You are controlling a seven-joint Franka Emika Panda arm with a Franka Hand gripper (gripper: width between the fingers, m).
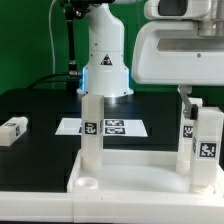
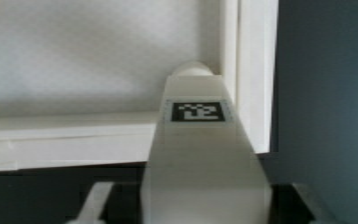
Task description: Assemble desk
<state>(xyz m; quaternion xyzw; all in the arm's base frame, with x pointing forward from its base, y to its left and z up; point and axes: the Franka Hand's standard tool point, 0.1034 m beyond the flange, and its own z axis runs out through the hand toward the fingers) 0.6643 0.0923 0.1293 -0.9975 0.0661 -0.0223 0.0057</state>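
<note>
Between the fingers of the white two-finger gripper (image 1: 188, 93), now clamped on it, a short square white plastic leg (image 2: 201, 150) stands upright on a corner of the large white rimmed tabletop (image 2: 78, 70) beyond them, so the step seems to be leg fitting, and the next move likely needs turning the leg down into its socket.
</note>
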